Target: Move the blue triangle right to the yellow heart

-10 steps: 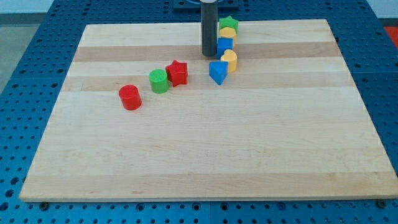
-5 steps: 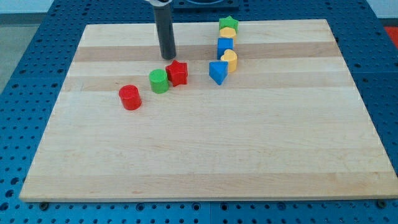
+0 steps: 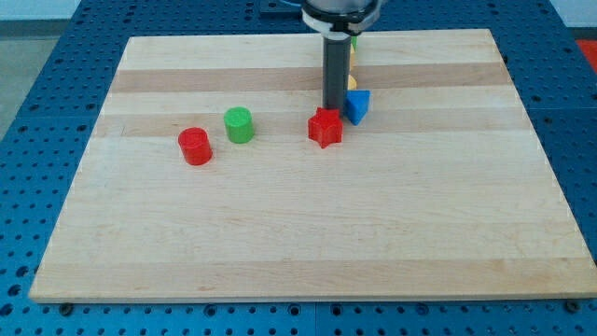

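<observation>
Blue triangle (image 3: 356,105) shifted right, apex downward.

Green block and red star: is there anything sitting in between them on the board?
No. In the camera view, only bare wood lies between the green cylinder and the red star. My tip stands just behind the star.

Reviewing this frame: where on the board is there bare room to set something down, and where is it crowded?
The whole stretch below the red cylinder, green cylinder and red star is bare, as is the view's right beyond the blue triangle. It is crowded at top centre, where my tip stands just behind the star, beside the triangle, hiding blocks behind.
</observation>
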You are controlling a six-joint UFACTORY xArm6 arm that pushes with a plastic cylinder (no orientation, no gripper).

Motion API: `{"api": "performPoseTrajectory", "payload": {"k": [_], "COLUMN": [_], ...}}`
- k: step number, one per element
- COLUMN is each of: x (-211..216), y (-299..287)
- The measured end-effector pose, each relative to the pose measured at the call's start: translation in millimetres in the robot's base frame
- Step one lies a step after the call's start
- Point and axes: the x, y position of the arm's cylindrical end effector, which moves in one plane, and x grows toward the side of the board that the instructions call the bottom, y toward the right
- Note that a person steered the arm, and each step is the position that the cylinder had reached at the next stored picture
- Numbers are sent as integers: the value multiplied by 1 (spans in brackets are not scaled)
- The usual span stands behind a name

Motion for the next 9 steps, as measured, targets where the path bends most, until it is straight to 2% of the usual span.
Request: {"api": "performPoseTrajectory", "payload": {"k": [2,3,4,7,9], "x": [2,36,47,8,7], "y": [39,41,72,75,72]}}
